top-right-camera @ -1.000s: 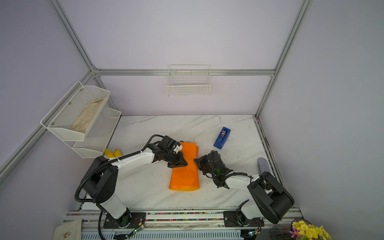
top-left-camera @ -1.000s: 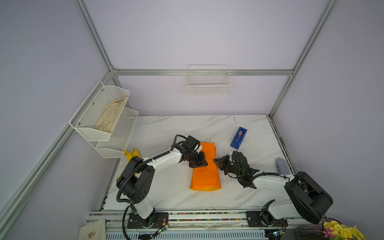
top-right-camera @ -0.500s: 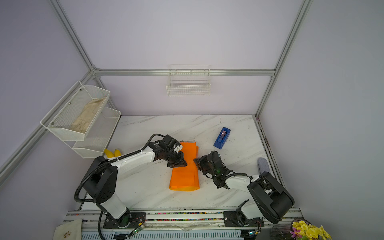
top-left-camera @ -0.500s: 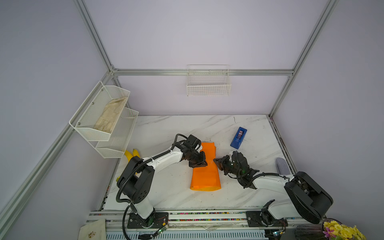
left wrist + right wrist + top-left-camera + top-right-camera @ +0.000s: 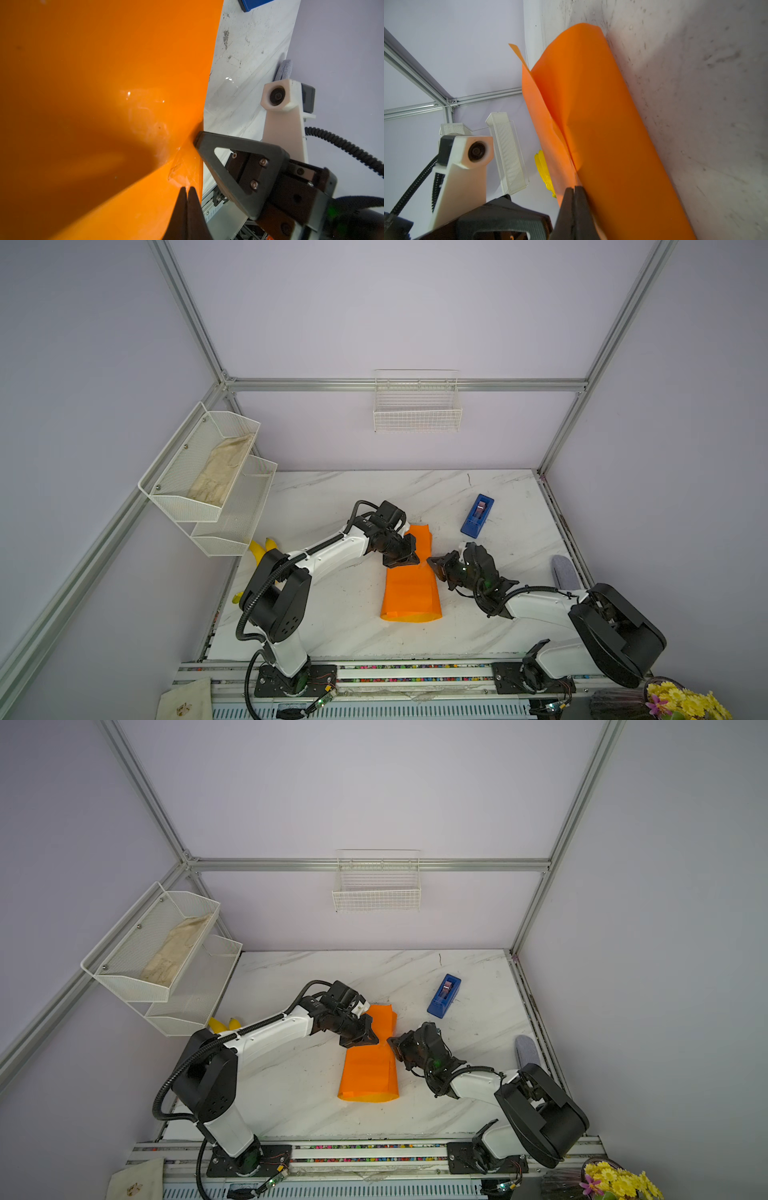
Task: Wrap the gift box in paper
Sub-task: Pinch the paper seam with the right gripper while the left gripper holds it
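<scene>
On the table (image 5: 332, 614), the left end effector (image 5: 409, 562) has closed over paper (image 5: 411, 593).

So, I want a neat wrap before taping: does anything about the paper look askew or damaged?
Yes. The paper is a loose, lopsided tube, flaring toward the near end. At its far end one corner sticks up free, and a small crumpled patch sits beside the left gripper. The box is hidden.
</scene>
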